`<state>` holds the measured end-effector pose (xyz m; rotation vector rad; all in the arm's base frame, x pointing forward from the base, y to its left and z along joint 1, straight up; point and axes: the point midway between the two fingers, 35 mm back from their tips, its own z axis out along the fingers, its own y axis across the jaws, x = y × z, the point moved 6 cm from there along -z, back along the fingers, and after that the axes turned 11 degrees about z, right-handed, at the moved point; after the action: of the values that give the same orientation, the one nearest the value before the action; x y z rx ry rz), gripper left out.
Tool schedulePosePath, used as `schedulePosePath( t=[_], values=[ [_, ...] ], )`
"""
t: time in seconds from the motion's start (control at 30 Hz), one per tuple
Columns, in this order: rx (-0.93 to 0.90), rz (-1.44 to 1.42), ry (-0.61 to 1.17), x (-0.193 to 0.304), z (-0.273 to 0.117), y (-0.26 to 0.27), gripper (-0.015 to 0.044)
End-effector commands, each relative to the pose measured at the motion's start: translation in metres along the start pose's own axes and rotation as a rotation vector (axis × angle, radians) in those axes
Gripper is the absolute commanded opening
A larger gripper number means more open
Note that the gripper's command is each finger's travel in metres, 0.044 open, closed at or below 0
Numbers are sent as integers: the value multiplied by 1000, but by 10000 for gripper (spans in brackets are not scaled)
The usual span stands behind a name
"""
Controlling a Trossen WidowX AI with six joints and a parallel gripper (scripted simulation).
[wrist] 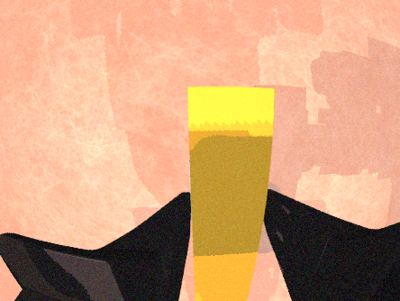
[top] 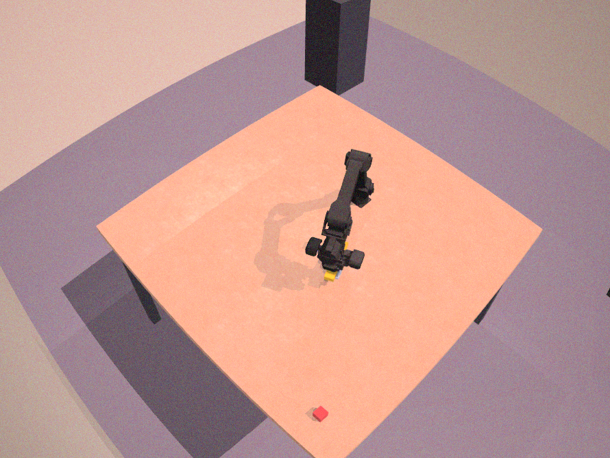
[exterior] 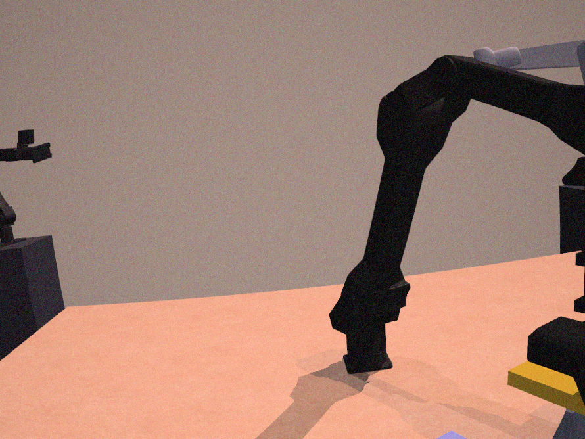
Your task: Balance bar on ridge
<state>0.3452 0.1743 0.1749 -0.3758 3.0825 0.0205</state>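
Note:
The yellow bar (top: 330, 277) (exterior: 541, 380) (wrist: 230, 198) lies lengthwise between my fingers, raised off the table (top: 394, 320). My gripper (top: 334, 254) (wrist: 226, 199) points down around the bar's middle and is just open, with its fingertips very close to both long sides. The blue-grey ridge (exterior: 572, 425) shows below the bar at the right edge of the exterior view. The gripper hides most of the bar from above. The contact between bar and ridge is cut off or hidden, so I cannot tell exactly how level the bar is.
A small red cube (top: 320, 413) lies near the table's front corner. A pale purple corner of something (exterior: 451, 435) shows at the bottom edge of the exterior view. Another dark arm stands on a pedestal (exterior: 28, 283) beyond the table, and a grey arm (exterior: 550, 55) shows behind.

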Motion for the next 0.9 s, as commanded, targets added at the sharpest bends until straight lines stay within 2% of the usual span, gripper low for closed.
schedulePosePath(
  t=[0.0,0.67,0.87],
  values=[
    [0,0,0,0,0,0,172],
    [0,0,0,0,0,0,185],
    [0,0,0,0,0,0,342]
  ],
)
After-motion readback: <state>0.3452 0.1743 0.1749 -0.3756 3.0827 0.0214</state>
